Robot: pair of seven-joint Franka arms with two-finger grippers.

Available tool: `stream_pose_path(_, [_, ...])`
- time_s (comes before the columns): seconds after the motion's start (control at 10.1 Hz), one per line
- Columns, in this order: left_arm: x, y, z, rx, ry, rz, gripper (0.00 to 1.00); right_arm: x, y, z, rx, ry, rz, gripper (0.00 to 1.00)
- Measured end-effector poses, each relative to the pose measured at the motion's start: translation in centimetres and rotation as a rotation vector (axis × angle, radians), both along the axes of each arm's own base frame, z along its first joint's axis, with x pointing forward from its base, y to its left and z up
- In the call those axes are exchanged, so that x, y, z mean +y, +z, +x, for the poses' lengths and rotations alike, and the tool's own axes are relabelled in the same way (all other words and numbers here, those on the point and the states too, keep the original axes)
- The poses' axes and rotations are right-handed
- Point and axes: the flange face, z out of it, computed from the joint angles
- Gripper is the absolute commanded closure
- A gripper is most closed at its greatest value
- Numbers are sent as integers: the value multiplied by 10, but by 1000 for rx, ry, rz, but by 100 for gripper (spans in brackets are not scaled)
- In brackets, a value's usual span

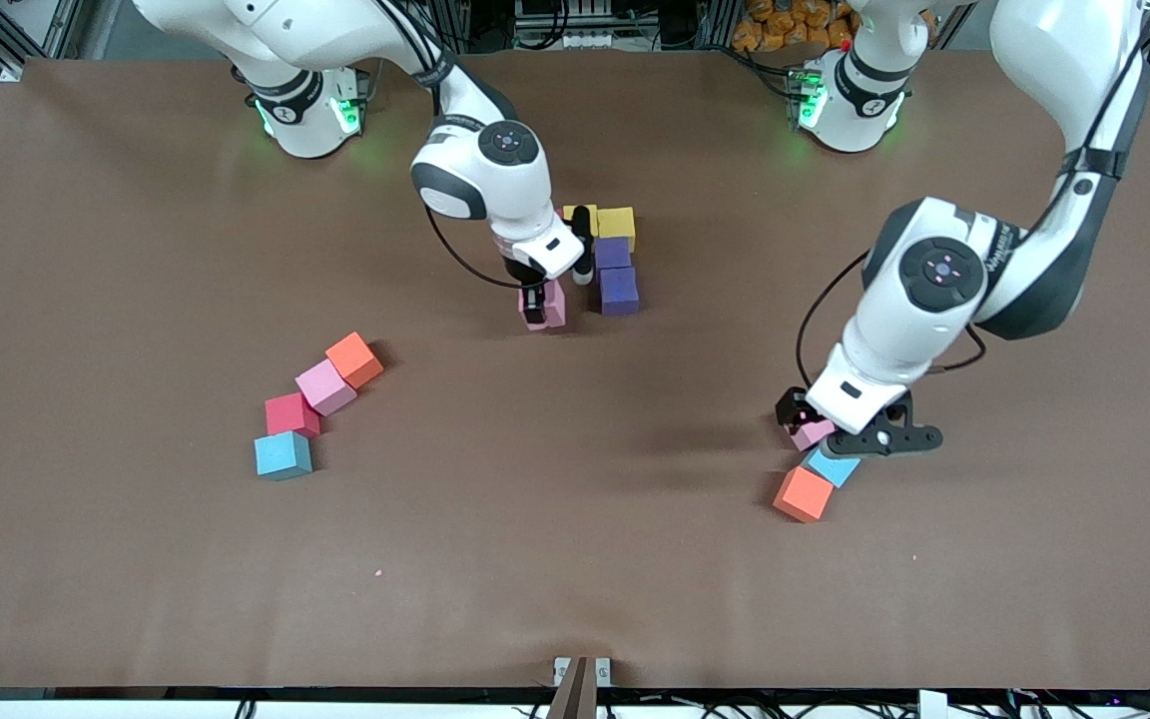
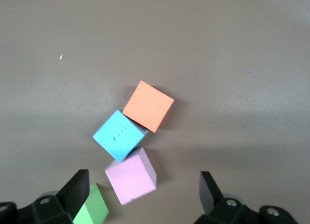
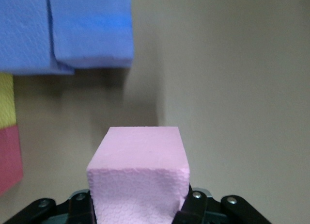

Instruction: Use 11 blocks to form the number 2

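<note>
My right gripper (image 1: pixel 538 298) (image 3: pixel 138 207) is shut on a pink block (image 1: pixel 547 306) (image 3: pixel 138 173), low over the table beside two purple blocks (image 1: pixel 618 288) (image 3: pixel 92 30). Two yellow blocks (image 1: pixel 617 224) lie farther from the front camera than the purple ones, and my arm partly hides one of them. My left gripper (image 1: pixel 840 431) (image 2: pixel 144 190) hangs open over another pink block (image 1: pixel 808 433) (image 2: pixel 131 175). That block touches a light blue block (image 1: pixel 832 466) (image 2: pixel 117 135), with an orange block (image 1: pixel 802 494) (image 2: pixel 147 106) nearer the camera.
A green cube (image 2: pixel 92 212) sits by one left finger. Toward the right arm's end lie an orange (image 1: pixel 353 359), a pink (image 1: pixel 325 386), a red (image 1: pixel 291 413) and a blue cube (image 1: pixel 283 454) in a curved line. A reddish cube edge (image 3: pixel 9 156) shows beside a yellow one (image 3: pixel 6 100).
</note>
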Motion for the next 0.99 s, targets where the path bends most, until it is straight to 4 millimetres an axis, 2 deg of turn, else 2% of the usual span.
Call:
stream_pose_path(0.49, [13, -51, 8, 83, -103, -2, 0, 25, -18, -17, 26, 28, 2, 55])
stream_pose_path(0.69, [12, -73, 1, 128, -45, -7, 0, 29, -28, -16, 35, 29, -3, 55])
stream_pose_path(0.99, [19, -94, -9, 170, 112, -8, 0, 27, -40, -16, 50, 25, -12, 55])
